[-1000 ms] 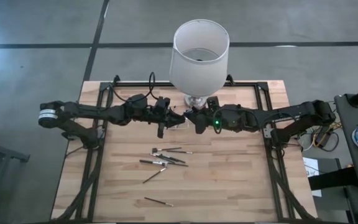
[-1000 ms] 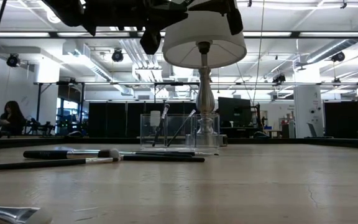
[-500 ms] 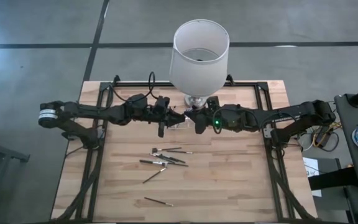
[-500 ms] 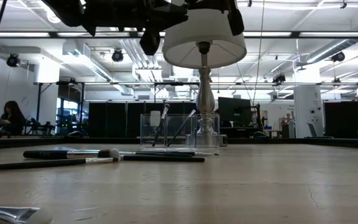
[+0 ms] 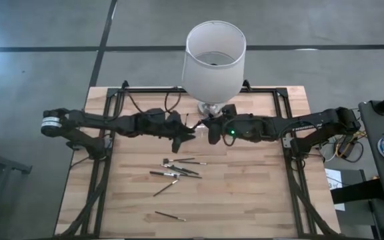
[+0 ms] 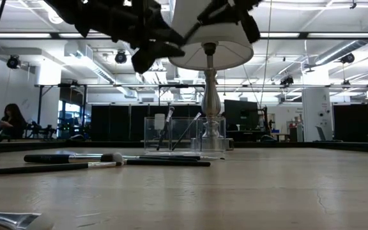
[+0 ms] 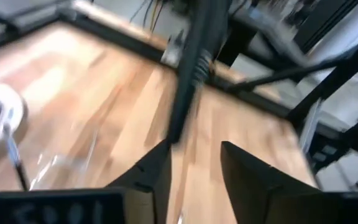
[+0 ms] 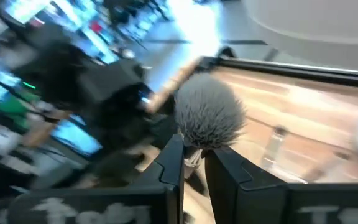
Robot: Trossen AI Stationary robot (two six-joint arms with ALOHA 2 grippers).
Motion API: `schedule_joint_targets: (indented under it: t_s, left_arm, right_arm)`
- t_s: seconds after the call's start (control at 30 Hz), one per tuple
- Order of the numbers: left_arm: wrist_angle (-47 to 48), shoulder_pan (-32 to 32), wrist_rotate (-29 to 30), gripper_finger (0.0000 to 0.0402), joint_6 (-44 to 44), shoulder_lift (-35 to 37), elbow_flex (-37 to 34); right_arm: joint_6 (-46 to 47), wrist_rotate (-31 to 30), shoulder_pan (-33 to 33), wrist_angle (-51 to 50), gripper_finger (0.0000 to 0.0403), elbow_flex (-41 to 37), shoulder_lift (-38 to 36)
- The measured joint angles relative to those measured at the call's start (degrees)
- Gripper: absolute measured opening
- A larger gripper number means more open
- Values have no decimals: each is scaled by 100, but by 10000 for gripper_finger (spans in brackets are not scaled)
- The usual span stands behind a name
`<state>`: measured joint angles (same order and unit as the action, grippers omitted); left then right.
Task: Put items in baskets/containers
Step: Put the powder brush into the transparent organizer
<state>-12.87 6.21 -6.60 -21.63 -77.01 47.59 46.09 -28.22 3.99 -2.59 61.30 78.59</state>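
Note:
My right gripper [image 8: 194, 160] is shut on a brush with a fluffy grey head [image 8: 209, 118], high above the table by the lampshade [image 5: 213, 57]. The brush's thin dark handle [image 6: 193, 30] slants down to my left gripper [image 7: 194, 167], which is open. Both grippers [image 5: 199, 131] hover over the clear holder [image 6: 184, 135], which stands on the table with two brushes [image 6: 165, 128] leaning inside it. Several more dark brushes [image 5: 179, 168] lie on the wood nearer the front, and one [image 5: 170, 215] lies alone close to the near edge. My right gripper pinches the brush between its two fingers just below the bristles [image 8: 193, 153]. The grey head sticks out past the fingertips and the brush is lifted clear of the table. My left gripper: the handle's free end [image 7: 174, 134] lies by one finger [image 7: 157, 168]; whether they touch I cannot tell.
A lamp with a metal base [image 6: 211, 131] and a big white shade stands right behind the holder, close to both grippers. Black frame rails [image 5: 112, 107] run along the table's left, right and far sides. Bare wood [image 5: 245, 187] lies at the front right.
My left gripper has tipped downward and sunk a little, shifting slightly toward the table's near edge. In the low view the brush handle now shows as a slanted line between the two grippers. The brushes on the table have kept still.

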Motion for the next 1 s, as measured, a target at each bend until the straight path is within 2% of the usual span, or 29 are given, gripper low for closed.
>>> schedule_joint_targets:
  t_s: [0.1,0.23,0.4,0.5,0.6,0.8,1.0]
  left_arm:
    - [469,-49,66,152,55,38,-4]
    - [1263,-90,71,159,52,222,-4]
    - [2275,-158,442,160,57,494,-63]
    - [2281,-202,531,160,59,777,-282]
    - [2204,-222,555,160,-70,1145,-599]
    - [1637,-226,565,160,-571,2036,-1475]
    - [947,-229,566,160,-1373,2786,-2349]
  right_arm:
    - [27,-108,43,-902,36,0,-9]
    - [241,-467,178,-2048,36,-2,22]
    - [303,-918,223,-2405,36,-3,37]
    - [298,-1219,152,-2415,36,-37,35]
    - [197,-1209,-53,-2307,36,-48,137]
    - [-143,-618,-310,-1858,39,-74,648]
    - [-201,-635,-374,-1642,41,-70,925]
